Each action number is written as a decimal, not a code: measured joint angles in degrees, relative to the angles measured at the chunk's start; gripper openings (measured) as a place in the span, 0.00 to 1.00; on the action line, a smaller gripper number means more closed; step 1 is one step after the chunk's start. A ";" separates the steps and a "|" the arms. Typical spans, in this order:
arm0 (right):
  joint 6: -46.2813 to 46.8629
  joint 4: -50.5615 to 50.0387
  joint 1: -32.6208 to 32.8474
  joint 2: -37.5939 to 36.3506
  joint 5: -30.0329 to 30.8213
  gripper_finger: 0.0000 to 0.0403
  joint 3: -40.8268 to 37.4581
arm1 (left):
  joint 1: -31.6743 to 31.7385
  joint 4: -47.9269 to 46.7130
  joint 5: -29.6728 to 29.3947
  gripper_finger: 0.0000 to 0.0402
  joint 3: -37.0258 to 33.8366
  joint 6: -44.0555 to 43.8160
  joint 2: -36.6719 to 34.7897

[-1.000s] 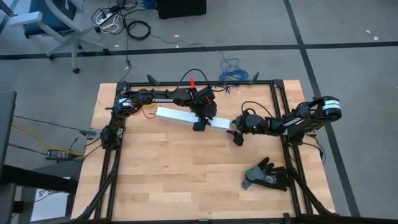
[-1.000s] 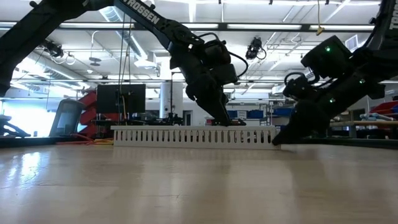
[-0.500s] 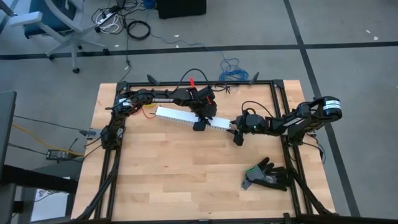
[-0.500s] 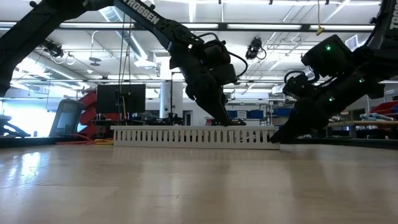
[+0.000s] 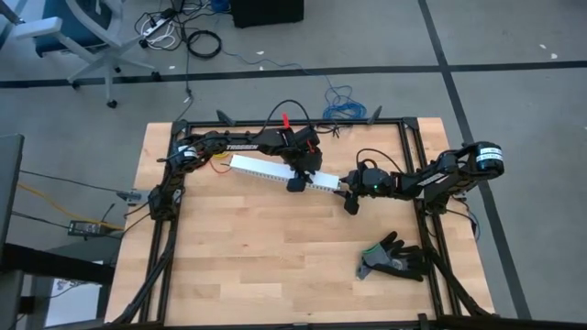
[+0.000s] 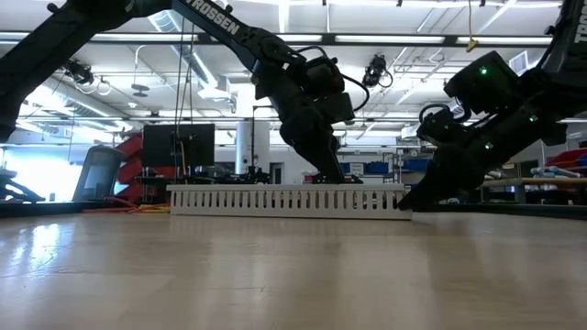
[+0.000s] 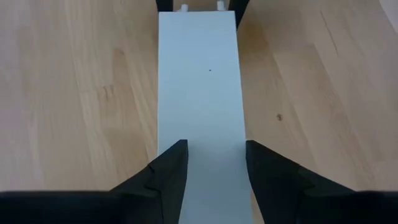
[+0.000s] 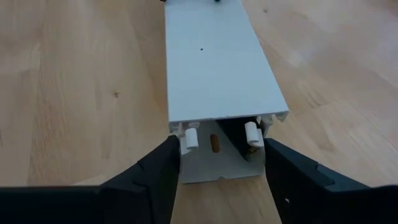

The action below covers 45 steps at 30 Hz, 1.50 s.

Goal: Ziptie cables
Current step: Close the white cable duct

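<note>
Fingers of both grippers stand across the white duct (image 5: 275, 172) — left gripper (image 7: 214, 163) mid-length, right gripper (image 8: 217, 160) at its end. Only the right grips. Cables show by the duct's left end, the ziptie is hidden; a squeeze could skew the duct.

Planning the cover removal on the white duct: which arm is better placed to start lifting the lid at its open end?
Right, probably. The right end effector straddles the white duct's open end with its fingers gripping it, the lid edge between them. The left end effector sits over the lid mid-length.
</note>
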 joint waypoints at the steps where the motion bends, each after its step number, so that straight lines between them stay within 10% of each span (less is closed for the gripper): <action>1: -0.01 -0.01 0.00 0.00 -0.01 0.51 0.00 | 0.00 0.07 0.01 0.43 0.01 -0.86 0.00; 45: 0.03 -0.24 0.04 0.04 -0.16 0.51 -0.02 | -3.32 4.60 -8.23 0.27 -0.91 -1.04 -0.27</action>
